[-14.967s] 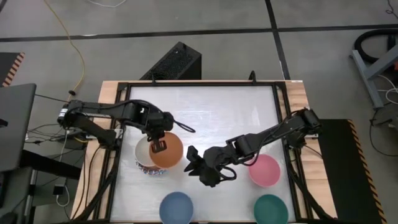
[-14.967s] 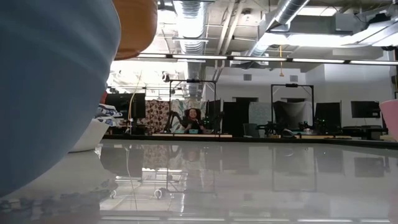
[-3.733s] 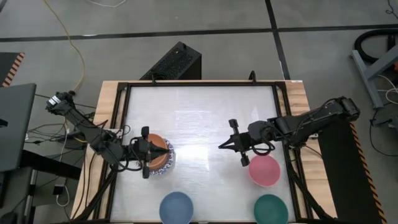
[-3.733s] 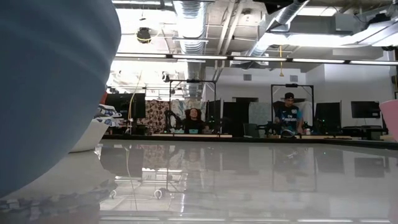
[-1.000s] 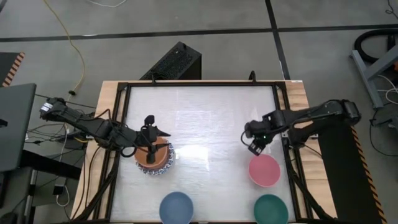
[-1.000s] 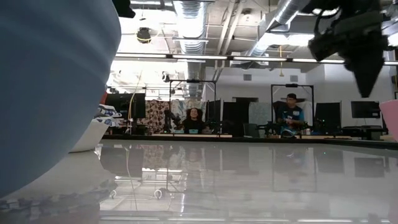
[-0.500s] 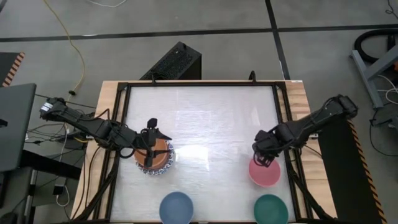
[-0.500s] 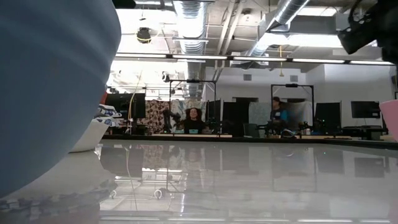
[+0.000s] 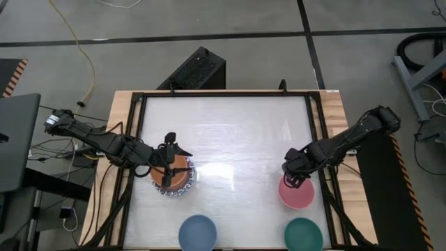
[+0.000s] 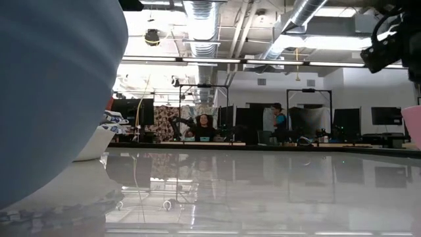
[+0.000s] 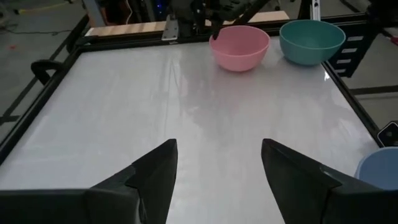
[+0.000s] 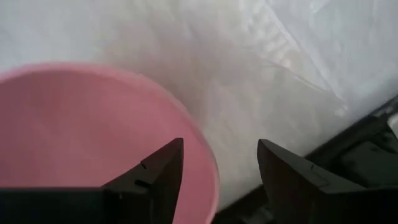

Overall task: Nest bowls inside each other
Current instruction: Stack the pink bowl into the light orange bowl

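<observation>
Near the table's left edge, an orange bowl (image 9: 178, 167) sits nested in a stack of white bowls with blue-patterned rims (image 9: 182, 188). My left gripper (image 9: 171, 162) hovers open above this stack, pointing across the table. A pink bowl (image 9: 297, 194) rests on its base near the right edge. My right gripper (image 12: 217, 152) points down, open, over the pink bowl's far left rim (image 12: 208, 163), one finger above the inside and one outside, touching nothing. A blue bowl (image 9: 198, 233) and a dark green bowl (image 9: 304, 236) stand by the near edge.
A black frame (image 9: 317, 132) borders the white tabletop, whose middle and far half are bare. In the low view the blue bowl (image 10: 52, 85) fills the left side. People show in the room beyond the table.
My right gripper has swung to the right and down, from near the table's middle to just over the pink bowl's far left rim. The orange bowl has gone down into the white stack; the other bowls have stayed where they were.
</observation>
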`<act>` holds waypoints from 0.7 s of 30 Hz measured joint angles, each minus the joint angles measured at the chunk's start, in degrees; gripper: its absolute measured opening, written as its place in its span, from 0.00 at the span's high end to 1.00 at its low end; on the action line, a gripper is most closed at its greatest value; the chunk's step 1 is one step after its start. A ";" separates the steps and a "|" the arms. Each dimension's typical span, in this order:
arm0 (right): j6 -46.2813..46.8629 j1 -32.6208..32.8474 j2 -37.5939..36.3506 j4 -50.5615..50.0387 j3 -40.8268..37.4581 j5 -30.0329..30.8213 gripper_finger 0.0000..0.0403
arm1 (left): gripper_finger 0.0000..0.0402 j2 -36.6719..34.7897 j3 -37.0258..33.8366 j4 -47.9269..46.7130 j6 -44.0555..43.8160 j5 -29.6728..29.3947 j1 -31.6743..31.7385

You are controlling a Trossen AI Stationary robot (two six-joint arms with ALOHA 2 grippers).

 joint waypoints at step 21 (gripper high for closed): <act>-3.46 0.17 0.04 11.36 -8.19 0.05 0.68 | 0.44 0.00 0.00 -0.09 0.39 -0.54 0.00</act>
